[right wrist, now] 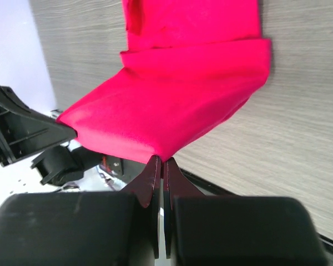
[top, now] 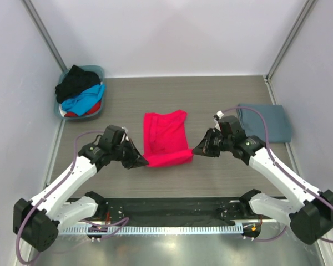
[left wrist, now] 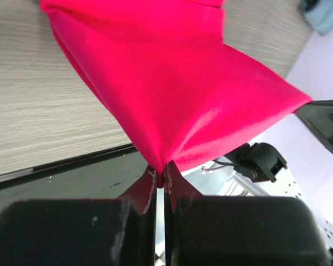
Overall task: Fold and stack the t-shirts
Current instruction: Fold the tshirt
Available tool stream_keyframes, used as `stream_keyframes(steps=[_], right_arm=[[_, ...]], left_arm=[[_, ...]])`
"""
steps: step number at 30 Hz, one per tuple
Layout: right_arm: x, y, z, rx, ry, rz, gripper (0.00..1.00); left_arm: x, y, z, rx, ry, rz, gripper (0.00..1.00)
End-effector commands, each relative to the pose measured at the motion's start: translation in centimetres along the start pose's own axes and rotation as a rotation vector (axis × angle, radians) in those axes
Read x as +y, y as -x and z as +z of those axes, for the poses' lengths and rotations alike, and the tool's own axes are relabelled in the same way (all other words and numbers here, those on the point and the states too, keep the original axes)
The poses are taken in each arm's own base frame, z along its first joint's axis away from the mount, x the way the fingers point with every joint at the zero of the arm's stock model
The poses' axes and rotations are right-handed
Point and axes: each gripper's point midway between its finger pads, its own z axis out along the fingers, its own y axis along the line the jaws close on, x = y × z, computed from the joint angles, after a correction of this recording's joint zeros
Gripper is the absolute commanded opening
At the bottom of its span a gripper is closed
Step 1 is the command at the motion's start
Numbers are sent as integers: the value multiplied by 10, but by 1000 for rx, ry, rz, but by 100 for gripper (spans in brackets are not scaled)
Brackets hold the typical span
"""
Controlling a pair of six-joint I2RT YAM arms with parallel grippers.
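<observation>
A bright red-pink t-shirt (top: 165,137) lies partly folded in the middle of the table, its near edge lifted off the surface. My left gripper (top: 144,162) is shut on the shirt's near left corner (left wrist: 160,160). My right gripper (top: 193,151) is shut on the near right corner (right wrist: 161,157). The cloth stretches between the two grippers. A slate grey-blue t-shirt (top: 265,123) lies folded flat at the right of the table. Black, bright blue and red t-shirts (top: 79,91) are heaped in a basket at the back left.
The grey-green basket (top: 98,71) stands in the back left corner. White walls with metal posts close in the table on three sides. A black strip and a metal rail (top: 172,228) run along the near edge between the arm bases.
</observation>
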Motion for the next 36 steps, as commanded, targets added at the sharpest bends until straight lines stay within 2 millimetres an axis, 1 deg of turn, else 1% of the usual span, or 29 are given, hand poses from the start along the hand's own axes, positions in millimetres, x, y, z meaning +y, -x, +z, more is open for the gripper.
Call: stream_keyframes(steps=[1,5,8,10,11,12,14,15,16,17,18,19,20,21,22,23,28,29,30,32,33,34,35,36], right_arm=[[12,24,-2,-53,-20,-67,1],[19,43,4,-70,-38,-88,1],[22,55,7,-78,-47,-93,1],[22,60,9,-78,-49,-101,1],[24,66,8,-90,-48,-103,1],[21,70,12,-88,-59,-102,1],[23,78,13,-94,-58,-110,1],[17,84,18,-89,-74,-97,1],[16,87,19,-89,-73,-96,1],[18,94,19,-94,-69,-97,1],[16,100,20,-96,-70,-96,1],[11,102,27,-80,-81,-86,1],[15,108,27,-86,-70,-92,1],[16,111,29,-85,-68,-103,1],[11,114,34,-75,-80,-96,1],[14,118,35,-77,-74,-99,1],[10,133,47,-82,-82,-101,1],[7,139,51,-85,-87,-93,1],[7,143,53,-89,-83,-93,1],[7,152,57,-98,-84,-88,1],[3,154,64,-92,-89,-83,1],[5,159,66,-95,-82,-83,1],[5,164,68,-102,-77,-80,1],[0,167,76,-94,-84,-70,1]], left_arm=[[-16,8,-5,-8,-16,-14,0],[-28,20,-2,-2,-21,-10,0],[-38,34,-3,-17,-25,-7,0],[-39,40,-4,-20,-19,-8,0],[-39,46,-5,-24,-23,-19,0],[-42,51,-6,-27,-27,-13,0],[-40,59,-4,-28,-20,-20,0],[-40,66,-6,-35,-27,-30,0],[-40,71,-5,-43,-30,-26,0],[-38,76,-1,-40,-25,-30,0],[-36,82,0,-47,-26,-42,0],[-37,88,1,-54,-39,-36,0],[-34,94,5,-54,-34,-49,0],[-37,99,5,-59,-39,-44,0],[-39,103,7,-61,-42,-38,0],[-40,106,8,-64,-39,-29,0],[-47,133,25,-79,-36,-10,0],[-47,139,26,-86,-33,-8,0],[-48,147,31,-86,-27,-12,0],[-48,157,35,-94,-24,-14,0],[-53,163,35,-103,-32,-6,0],[-50,168,43,-93,-22,-13,0],[-50,173,45,-94,-19,-17,0],[-55,180,45,-106,-27,-4,0]])
